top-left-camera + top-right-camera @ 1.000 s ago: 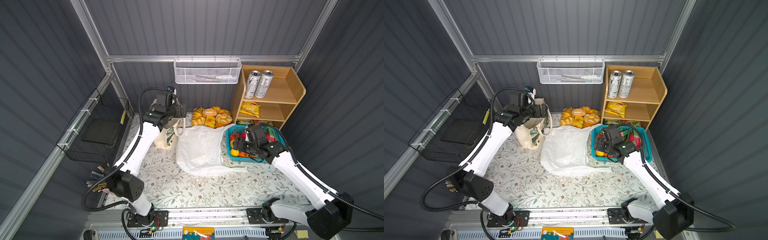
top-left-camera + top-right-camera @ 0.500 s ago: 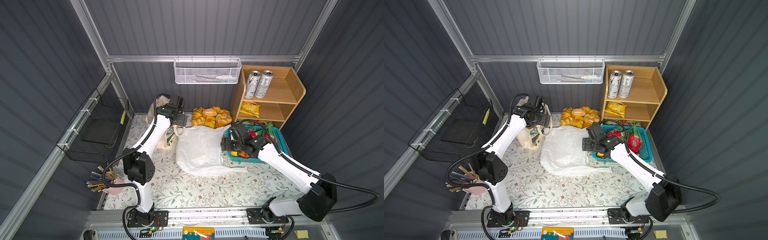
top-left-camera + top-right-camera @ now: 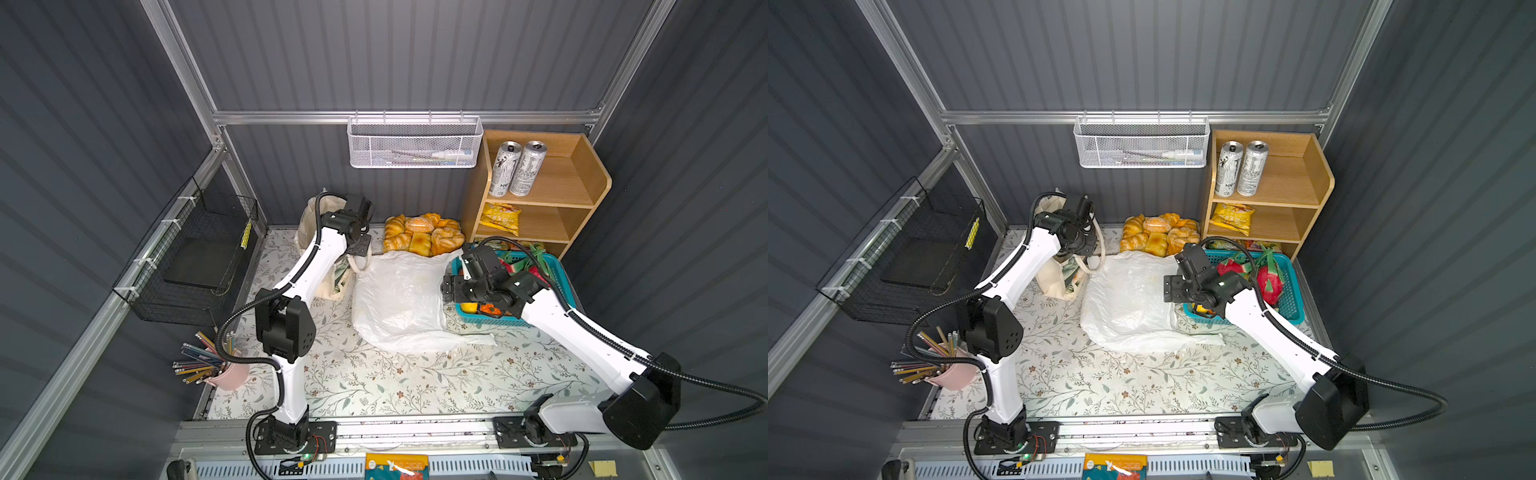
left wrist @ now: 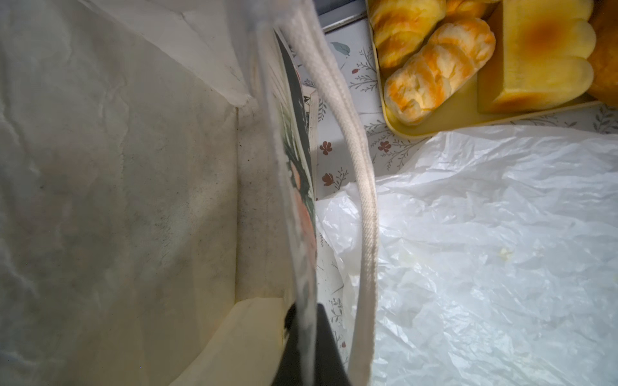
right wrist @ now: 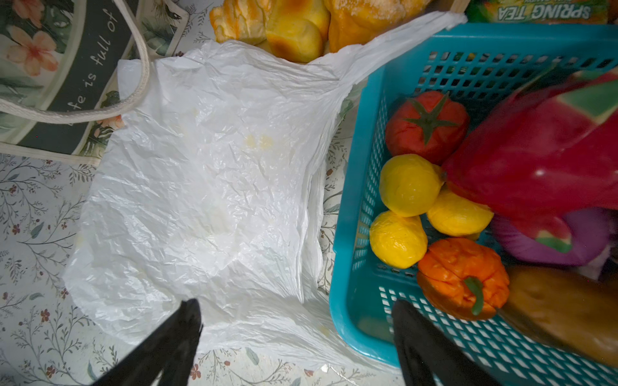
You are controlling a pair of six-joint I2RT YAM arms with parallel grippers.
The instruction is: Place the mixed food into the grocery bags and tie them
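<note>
On canvas tote (image 4: 133, 200) rim, left tool (image 4: 306, 310) clamped, right tool (image 5: 296, 305) spread.

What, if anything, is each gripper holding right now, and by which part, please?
The left gripper is shut on the canvas tote, pinching its printed side wall near the rim. The right gripper is open above the plastic bag, holding nothing.

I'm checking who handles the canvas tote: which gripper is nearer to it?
Left. The left gripper is shut on the rim of the canvas tote; the right gripper hangs open across the plastic bag from it, by the basket.
</note>
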